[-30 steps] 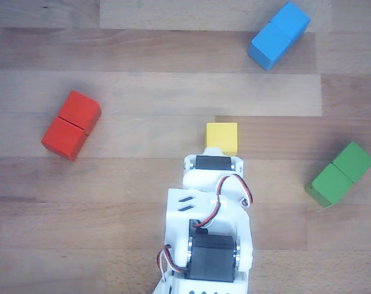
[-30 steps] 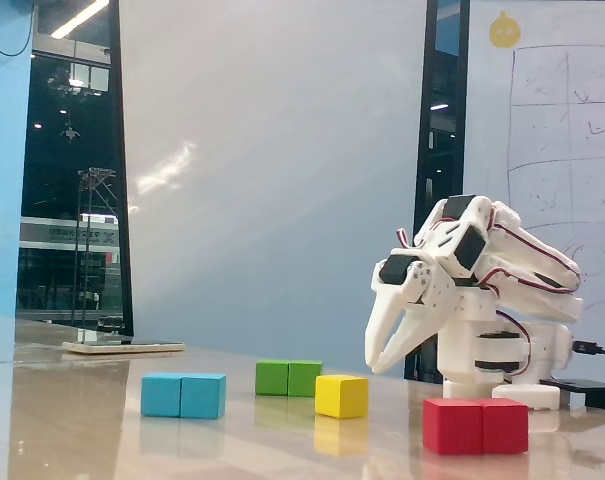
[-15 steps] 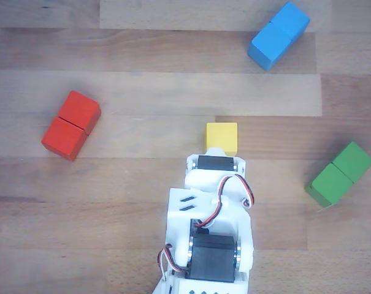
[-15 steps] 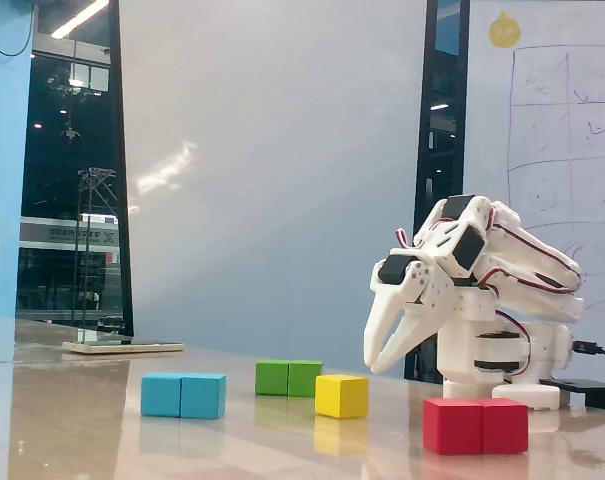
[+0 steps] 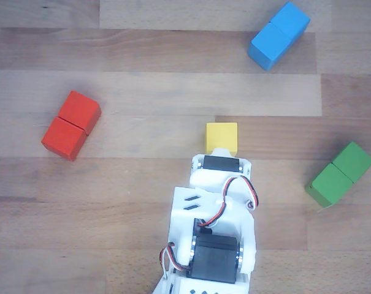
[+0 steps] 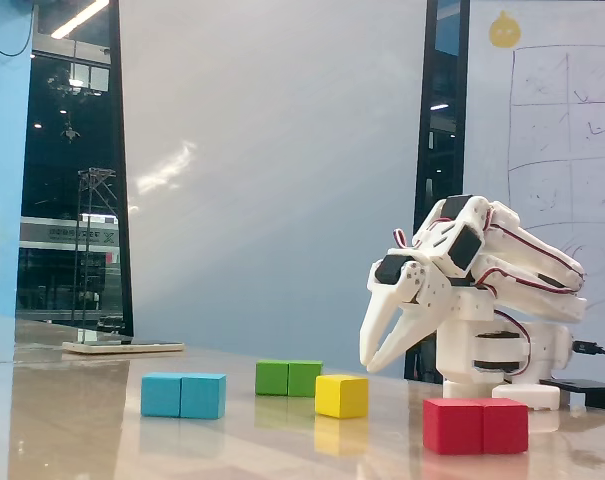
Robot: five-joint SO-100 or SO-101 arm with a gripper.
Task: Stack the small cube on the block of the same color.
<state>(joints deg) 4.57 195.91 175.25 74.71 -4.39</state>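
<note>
The small yellow cube (image 5: 222, 137) sits alone on the wooden table, just beyond the arm's wrist (image 5: 219, 166), which hides the gripper in the other view. In the fixed view the cube (image 6: 342, 396) stands left of and below the gripper (image 6: 371, 363). The gripper hangs above the table, pointing down and to the left. Its fingertips are close together and it holds nothing. It is apart from the cube. No yellow two-cube block shows in either view.
A red double block (image 5: 71, 125) lies at the left, a blue one (image 5: 279, 35) at the top right and a green one (image 5: 340, 174) at the right. In the fixed view red (image 6: 476, 426) is nearest, blue (image 6: 183, 395) left, green (image 6: 288, 378) behind.
</note>
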